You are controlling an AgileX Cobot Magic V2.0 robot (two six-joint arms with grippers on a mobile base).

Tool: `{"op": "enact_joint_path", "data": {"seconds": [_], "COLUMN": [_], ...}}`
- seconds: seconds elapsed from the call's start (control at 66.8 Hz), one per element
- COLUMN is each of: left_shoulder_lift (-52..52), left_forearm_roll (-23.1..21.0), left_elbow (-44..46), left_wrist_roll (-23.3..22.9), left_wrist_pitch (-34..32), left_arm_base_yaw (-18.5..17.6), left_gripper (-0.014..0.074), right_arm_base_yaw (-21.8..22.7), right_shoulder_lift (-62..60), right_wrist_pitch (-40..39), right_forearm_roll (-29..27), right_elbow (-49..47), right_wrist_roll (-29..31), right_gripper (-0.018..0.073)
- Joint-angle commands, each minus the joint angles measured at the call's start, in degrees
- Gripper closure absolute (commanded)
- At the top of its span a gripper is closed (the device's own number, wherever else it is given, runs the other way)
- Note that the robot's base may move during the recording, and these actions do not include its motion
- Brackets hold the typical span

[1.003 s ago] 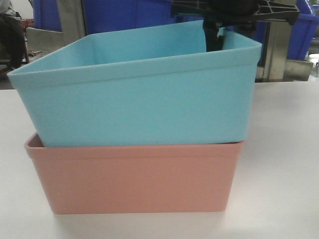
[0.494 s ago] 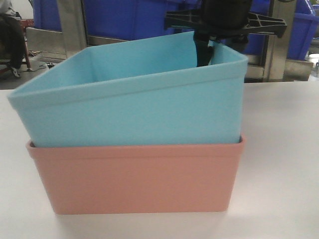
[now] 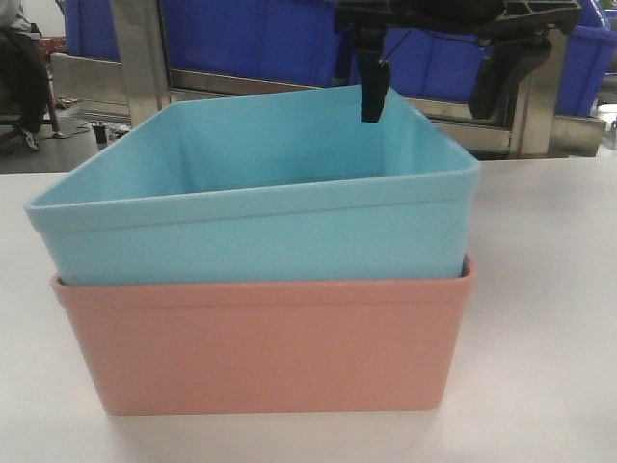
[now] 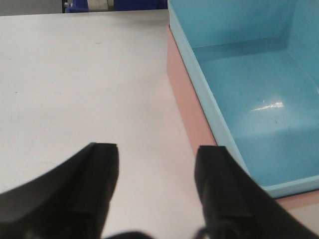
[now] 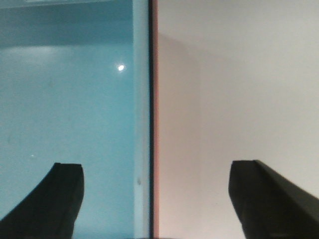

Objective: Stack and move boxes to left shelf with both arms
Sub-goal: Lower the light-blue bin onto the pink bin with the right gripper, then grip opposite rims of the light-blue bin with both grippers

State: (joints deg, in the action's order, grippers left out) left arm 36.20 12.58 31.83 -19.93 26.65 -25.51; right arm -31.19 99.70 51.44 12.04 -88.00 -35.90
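The light turquoise box (image 3: 260,231) sits tilted inside the salmon pink box (image 3: 260,347) on the white table. My right gripper (image 3: 434,92) hangs open just above the stack's far right wall, one finger (image 3: 371,96) over the turquoise interior and the other outside. The right wrist view shows the turquoise box (image 5: 65,99) and the pink rim (image 5: 155,99) running between the spread fingers of the right gripper (image 5: 155,167). My left gripper (image 4: 157,159) is open over bare table, beside the pink box (image 4: 184,94) and turquoise box (image 4: 259,99), holding nothing. The left shelf is out of view.
White table (image 3: 540,289) spreads around the stack on both sides. Behind it stand steel posts (image 3: 140,58) and dark blue crates (image 3: 251,34). A seated person (image 3: 19,68) is at the far left.
The turquoise box was tilted with its right side raised by my right gripper; it has now dropped partway into the pink box, still tilted. The right gripper has let go, opened and lifted slightly.
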Motion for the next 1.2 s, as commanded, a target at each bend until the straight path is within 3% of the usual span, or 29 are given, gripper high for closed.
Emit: {"op": "enact_joint_path", "data": {"seconds": [0.0, 0.135, 0.479, 0.809, 1.183], "left_shoulder_lift": [2.96, 8.95, 33.08, 50.03, 59.73], "left_forearm_roll": [0.05, 0.02, -1.54, -4.57, -7.72], "left_elbow": [4.56, 10.68, 31.57, 39.79, 40.45], "left_wrist_roll": [0.10, 0.10, 0.10, 0.10, -0.13], "left_wrist_pitch": [-4.23, -3.54, 9.81, 9.04, 4.67], "left_arm_base_yaw": [0.09, 0.09, -0.01, -2.07, -2.89], "left_gripper": [0.0171, 0.0132, 0.0132, 0.0132, 0.0134], "right_arm_base_yaw": [0.21, 0.21, 0.21, 0.21, 0.21], "right_shoulder_lift": [-4.29, -4.83, -4.83, -0.86, 6.54], "right_wrist_pitch": [-0.88, 1.16, 1.08, -1.39, -2.78], "right_forearm_roll": [2.02, 1.97, 1.37, -0.15, -0.25], "right_elbow": [-1.84, -1.84, -1.84, -1.76, -1.76], "right_wrist_roll": [2.02, 2.53, 5.18, 5.18, 5.29], "right_gripper": [-0.0064, -0.0064, -0.0064, -0.0064, -0.0064]}}
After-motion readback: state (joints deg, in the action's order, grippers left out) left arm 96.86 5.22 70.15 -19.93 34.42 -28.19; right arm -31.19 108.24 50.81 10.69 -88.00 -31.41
